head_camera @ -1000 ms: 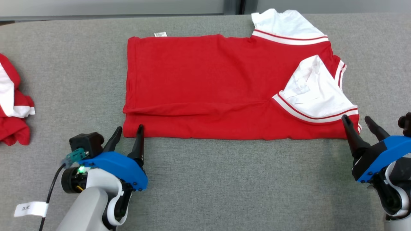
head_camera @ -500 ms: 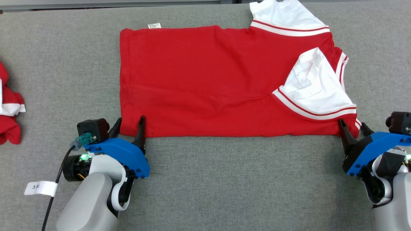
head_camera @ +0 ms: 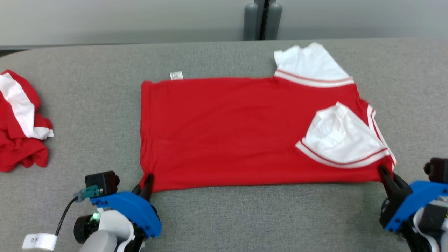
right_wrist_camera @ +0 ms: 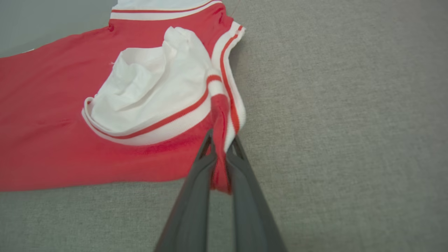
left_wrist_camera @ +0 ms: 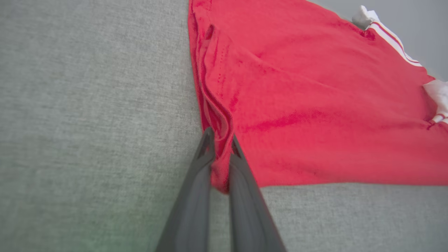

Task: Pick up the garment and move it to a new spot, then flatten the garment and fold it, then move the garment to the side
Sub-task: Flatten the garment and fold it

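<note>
Jaws wide a second ago now pinch shut — left gripper (head_camera: 145,182) on the near hem corner, right gripper (head_camera: 387,176) on the near shoulder corner of the red garment (head_camera: 227,129) spread on the table (head_camera: 252,217) — so folding can likely start.

Left gripper (head_camera: 145,179) and right gripper (head_camera: 384,171): long dark fingers (left_wrist_camera: 196,199), bright blue housings (head_camera: 127,209), pale grey forearms (head_camera: 100,243). Left's got a black cable (head_camera: 64,219), green light (head_camera: 93,217), white tag (head_camera: 38,240), maybe marked "3".

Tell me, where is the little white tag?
In the head view, the little white tag pokes out from the far edge of the red shirt, near its left corner, on the grey table.
</note>
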You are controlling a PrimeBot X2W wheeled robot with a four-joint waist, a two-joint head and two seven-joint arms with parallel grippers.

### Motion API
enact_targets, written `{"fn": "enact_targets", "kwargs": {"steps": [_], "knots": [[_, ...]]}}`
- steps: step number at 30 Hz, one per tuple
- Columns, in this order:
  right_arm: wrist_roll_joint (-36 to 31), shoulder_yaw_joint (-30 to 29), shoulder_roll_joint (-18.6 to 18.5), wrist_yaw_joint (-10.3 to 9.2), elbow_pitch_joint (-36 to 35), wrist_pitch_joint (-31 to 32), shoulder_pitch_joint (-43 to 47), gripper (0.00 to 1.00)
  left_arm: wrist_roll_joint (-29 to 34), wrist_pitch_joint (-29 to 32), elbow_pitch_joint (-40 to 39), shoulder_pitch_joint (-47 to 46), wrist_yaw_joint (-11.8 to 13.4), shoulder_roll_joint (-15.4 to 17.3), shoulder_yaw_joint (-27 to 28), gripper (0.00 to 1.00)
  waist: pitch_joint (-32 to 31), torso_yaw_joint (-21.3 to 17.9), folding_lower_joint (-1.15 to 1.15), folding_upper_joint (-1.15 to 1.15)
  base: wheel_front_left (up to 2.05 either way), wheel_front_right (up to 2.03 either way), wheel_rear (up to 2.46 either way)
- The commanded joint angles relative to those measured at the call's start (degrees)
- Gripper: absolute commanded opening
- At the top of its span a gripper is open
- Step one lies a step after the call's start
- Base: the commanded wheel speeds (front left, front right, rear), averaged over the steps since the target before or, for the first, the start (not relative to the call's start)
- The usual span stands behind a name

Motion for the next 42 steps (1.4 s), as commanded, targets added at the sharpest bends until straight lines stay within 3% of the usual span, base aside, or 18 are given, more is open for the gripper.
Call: {"fn": "enact_targets", "kwargs": {"steps": [1,11,12,13,14,15,23,29,34,42], "knots": [[0.4,-0.4,-0.1,0.01,-0.8,0.3,1.2,0.0,-0.2,0.4,-0.6,1.1,0.5,0.5,0.1,0.0,-0.8,-0.4,0.0,0.0,0.0,0.0,0.0],[7.8,-1.5,0.0,0.0,-10.3,4.5,14.1,0.0,-1.3,7.6,-14.1,12.9,5.5,5.8,-0.5,0.0,-3.0,-0.3,0.0,0.0,0.0,0.0,0.0],[8.5,-1.3,0.0,0.01,-10.3,4.7,14.7,0.0,-1.3,7.9,-14.8,13.7,5.9,5.9,-0.4,0.27,-2.9,-0.3,0.0,0.0,0.0,0.0,0.0],[8.9,-1.1,0.0,0.01,-10.3,4.7,15.2,0.0,-1.9,8.2,-15.4,14.5,6.3,5.7,-0.4,0.62,-2.8,-0.3,0.0,0.0,0.0,0.0,0.0],[9.1,-1.0,0.0,0.01,-10.3,4.4,15.3,0.3,-2.3,8.7,-15.9,15.0,6.3,5.5,-0.5,0.96,-2.7,-0.3,0.0,0.0,0.0,0.0,0.0],[9.2,-0.9,0.0,0.01,-10.0,4.1,15.3,1.0,-2.5,9.0,-16.3,15.3,6.3,5.4,-0.6,1.0,-2.6,-0.3,0.0,0.0,0.0,0.0,0.0],[2.8,1.4,-0.3,0.02,-14.8,6.8,7.3,1.0,-1.5,11.2,-19.9,10.0,5.9,7.9,-0.2,1.0,-1.5,-0.2,0.0,0.0,0.0,0.0,0.0],[3.2,6.7,-5.3,0.01,-15.1,15.3,-7.7,1.0,-1.5,18.7,-19.3,-1.7,4.3,11.9,0.8,1.0,1.2,-0.6,0.0,0.0,0.0,0.0,0.0],[4.0,12.9,-7.9,0.02,-9.6,20.0,-21.5,1.0,-2.4,25.8,-15.8,-12.6,2.8,14.5,1.7,1.0,4.0,-2.2,0.0,0.0,0.0,0.0,0.0],[5.7,18.6,-6.7,0.01,3.4,17.9,-36.0,1.0,-5.6,33.4,-8.3,-23.4,4.5,13.9,3.3,1.0,8.1,-4.2,0.0,0.0,0.0,0.0,0.0]]}}
